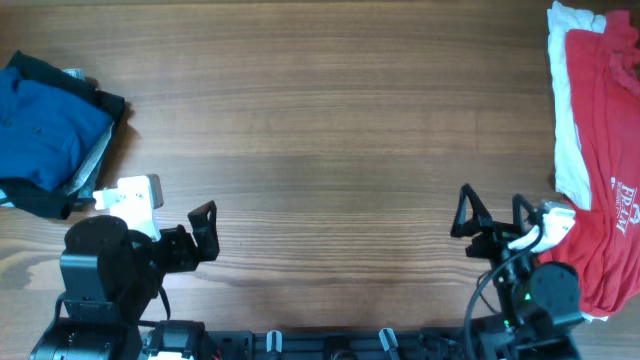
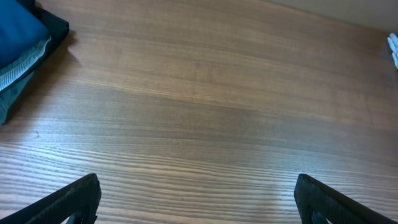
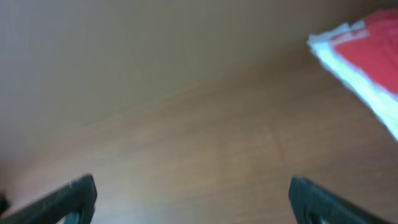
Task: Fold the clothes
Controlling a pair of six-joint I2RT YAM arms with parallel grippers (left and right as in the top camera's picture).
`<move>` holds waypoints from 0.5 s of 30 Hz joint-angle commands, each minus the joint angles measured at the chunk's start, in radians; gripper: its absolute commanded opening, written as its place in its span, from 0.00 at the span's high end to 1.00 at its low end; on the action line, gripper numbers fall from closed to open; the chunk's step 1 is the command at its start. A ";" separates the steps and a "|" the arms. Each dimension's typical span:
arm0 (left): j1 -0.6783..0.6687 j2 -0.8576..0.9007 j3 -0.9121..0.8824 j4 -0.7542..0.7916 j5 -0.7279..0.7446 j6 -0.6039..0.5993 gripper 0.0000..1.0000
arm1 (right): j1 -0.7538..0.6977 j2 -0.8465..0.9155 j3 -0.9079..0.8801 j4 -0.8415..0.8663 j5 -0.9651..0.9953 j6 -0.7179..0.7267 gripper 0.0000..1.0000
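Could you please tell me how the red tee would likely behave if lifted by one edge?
The red tee lies wrinkled and flat, so it will probably hang limp, not hold shape. It overlaps a white garment, which might drag along. Thin cloth, so likely light.

Counter [image 1: 320,120]: wood grain, smooth, low sheen. Blue shirt [image 1: 45,125], red tee [image 1: 605,150], white garment [image 1: 568,130]: soft matt cloth, creased. Left pincer [image 2: 199,199] & right pincer [image 3: 193,199]: blk, matt, prob. plastic.
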 commanded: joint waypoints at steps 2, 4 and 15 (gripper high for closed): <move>0.002 -0.005 -0.006 0.001 -0.006 -0.010 0.00 | -0.023 -0.103 -0.196 0.323 -0.085 -0.170 0.00; 0.002 -0.005 -0.006 0.000 -0.006 -0.010 0.00 | -0.027 -0.110 -0.270 0.441 -0.093 -0.196 0.00; 0.002 -0.005 -0.006 0.000 -0.006 -0.010 0.00 | -0.068 -0.110 -0.338 0.393 -0.293 -0.389 0.00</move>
